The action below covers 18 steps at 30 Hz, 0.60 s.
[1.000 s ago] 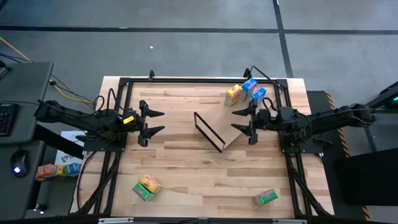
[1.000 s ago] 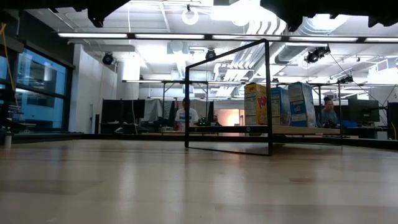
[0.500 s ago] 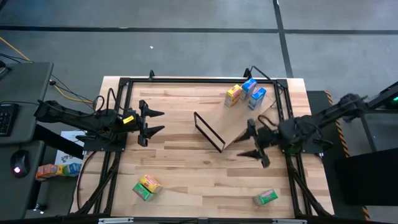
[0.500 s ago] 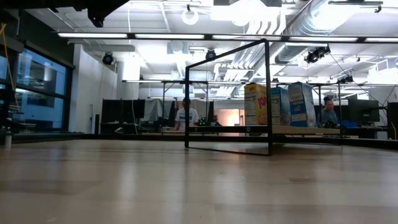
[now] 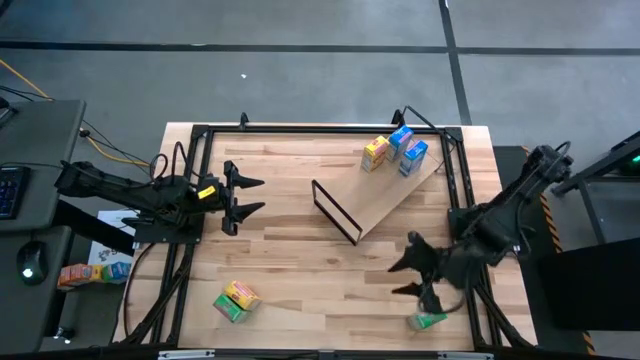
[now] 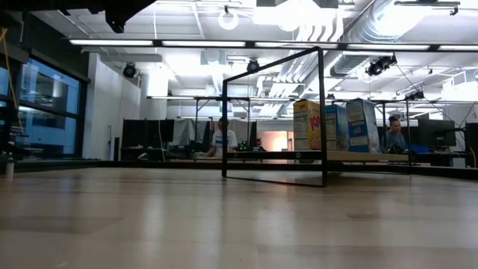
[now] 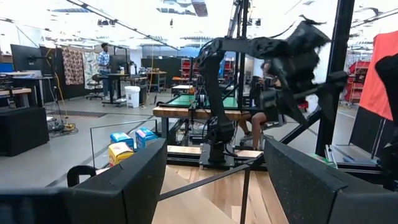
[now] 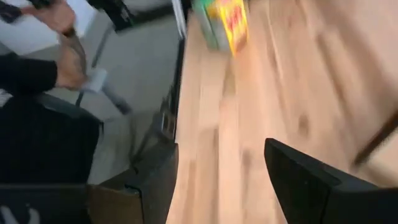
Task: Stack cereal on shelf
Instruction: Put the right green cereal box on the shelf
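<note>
Blue and yellow cereal (image 5: 395, 151); light-wood shelf (image 5: 392, 203)

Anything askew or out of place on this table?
Yes. The shelf sits at an angle to the table edges, three cereal boxes on its far end. Three more lie loose near the front edge: two side by side, one green under the open right gripper.

This is a robotics lab in an open industrial hall: exposed ceiling ducts (image 6: 328, 22) and strip lights overhead, rows of workbenches (image 7: 186, 112), a monitor (image 7: 25, 59), another robot arm (image 7: 217, 93), and people (image 6: 393, 134) seated at stations.
</note>
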Tool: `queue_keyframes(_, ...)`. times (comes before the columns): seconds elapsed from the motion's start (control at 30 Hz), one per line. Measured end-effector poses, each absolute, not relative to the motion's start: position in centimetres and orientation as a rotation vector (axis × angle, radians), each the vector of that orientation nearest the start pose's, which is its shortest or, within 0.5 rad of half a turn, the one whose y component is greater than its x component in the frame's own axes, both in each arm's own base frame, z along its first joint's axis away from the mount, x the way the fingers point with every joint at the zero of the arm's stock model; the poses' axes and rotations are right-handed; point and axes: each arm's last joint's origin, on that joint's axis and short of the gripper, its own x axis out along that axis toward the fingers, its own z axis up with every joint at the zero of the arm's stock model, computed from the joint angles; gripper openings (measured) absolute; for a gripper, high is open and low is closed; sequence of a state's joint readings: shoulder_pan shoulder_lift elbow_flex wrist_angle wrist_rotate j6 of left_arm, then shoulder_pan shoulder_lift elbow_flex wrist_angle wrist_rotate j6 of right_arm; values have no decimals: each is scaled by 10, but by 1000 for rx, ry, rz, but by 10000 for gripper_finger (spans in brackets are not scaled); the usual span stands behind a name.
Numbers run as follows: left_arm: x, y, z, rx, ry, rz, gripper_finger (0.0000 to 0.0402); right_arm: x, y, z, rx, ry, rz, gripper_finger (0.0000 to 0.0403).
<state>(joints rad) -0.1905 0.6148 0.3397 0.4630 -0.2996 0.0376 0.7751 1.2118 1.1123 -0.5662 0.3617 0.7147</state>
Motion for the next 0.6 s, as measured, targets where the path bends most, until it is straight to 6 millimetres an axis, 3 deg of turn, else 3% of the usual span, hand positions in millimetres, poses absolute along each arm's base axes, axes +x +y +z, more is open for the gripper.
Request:
queue_keyframes(0.2, 149, -20, 263, -5, -164, 112, 259, 185, 201, 297, 491, 955, 191, 232)
queue_keyframes(0.33, 150, -20, 262, -28, -149, 109, 259, 187, 216, 278, 482, 1097, 236, 232)
queue_keyframes(0.6, 151, -20, 254, -70, -75, 107, 259, 193, 227, 258, 437, 1172, 223, 232)
